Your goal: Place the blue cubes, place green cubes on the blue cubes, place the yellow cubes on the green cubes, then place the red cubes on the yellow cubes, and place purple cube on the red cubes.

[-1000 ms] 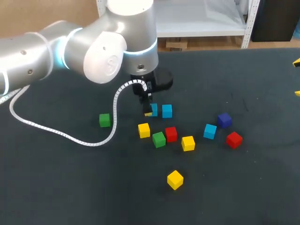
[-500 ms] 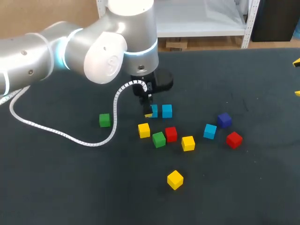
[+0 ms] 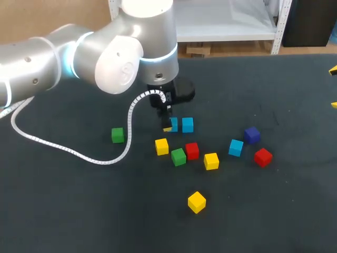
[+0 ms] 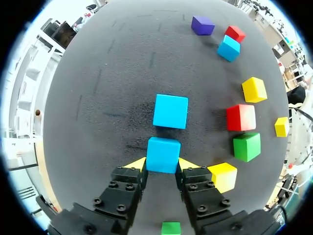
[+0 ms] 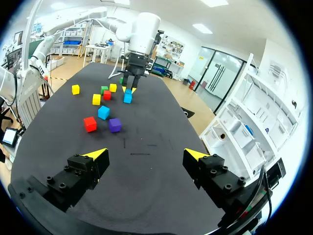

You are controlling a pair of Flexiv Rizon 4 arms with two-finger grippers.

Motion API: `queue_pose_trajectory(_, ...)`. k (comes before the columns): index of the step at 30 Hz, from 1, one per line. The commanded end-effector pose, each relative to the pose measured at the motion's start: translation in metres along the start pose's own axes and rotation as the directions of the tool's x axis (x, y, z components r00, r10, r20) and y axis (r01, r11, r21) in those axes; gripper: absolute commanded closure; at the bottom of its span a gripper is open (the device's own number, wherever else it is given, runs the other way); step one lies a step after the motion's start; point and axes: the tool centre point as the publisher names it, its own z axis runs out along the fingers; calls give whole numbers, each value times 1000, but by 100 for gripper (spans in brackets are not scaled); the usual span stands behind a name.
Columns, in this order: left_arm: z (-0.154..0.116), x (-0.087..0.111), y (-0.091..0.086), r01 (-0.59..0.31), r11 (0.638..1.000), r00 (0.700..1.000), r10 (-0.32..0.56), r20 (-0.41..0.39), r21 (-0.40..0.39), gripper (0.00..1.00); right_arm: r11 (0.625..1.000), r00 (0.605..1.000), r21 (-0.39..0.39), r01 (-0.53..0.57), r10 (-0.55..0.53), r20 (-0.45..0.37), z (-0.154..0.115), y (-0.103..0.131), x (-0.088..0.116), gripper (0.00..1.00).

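My left gripper (image 4: pixel 163 164) is shut on a blue cube (image 4: pixel 163 154) low at the dark table, its yellow fingertips (image 4: pixel 137 163) pressing both side faces. A second blue cube (image 4: pixel 170 111) lies just ahead of it, almost touching. In the head view the held blue cube (image 3: pixel 173 124) sits left of that second blue cube (image 3: pixel 187 125). A third blue cube (image 3: pixel 236 147) lies beside the purple cube (image 3: pixel 251 135). Green cubes (image 3: pixel 117 135) (image 3: pixel 178 156), red cubes (image 3: pixel 192 151) (image 3: pixel 263 156) and yellow cubes (image 3: pixel 161 146) (image 3: pixel 211 161) (image 3: pixel 196 202) lie scattered singly. My right gripper (image 5: pixel 146 155) stands open and empty, far from the cubes.
The left arm's white cable (image 3: pixel 79 154) loops over the table left of the cubes. Bare dark tabletop (image 3: pixel 274 211) spreads in front and to the right. In the right wrist view the cube cluster (image 5: pixel 103 112) lies well ahead of the open fingers.
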Motion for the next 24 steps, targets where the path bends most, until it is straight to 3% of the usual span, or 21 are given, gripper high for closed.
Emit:
queue_pose_trajectory(1, 0, -1, 2, -1, 1000, 1000, 1, -4, 6, 100, 1000, 1000, 3, 1, -1, 0, 0, 1, 0, 0)
queue_pose_trajectory(24, 2, 1, -1, 1, 1000, 1000, -1, -1, 13, 100, 1000, 1000, 3, 1, -1, 0, 0, 1, 0, 0)
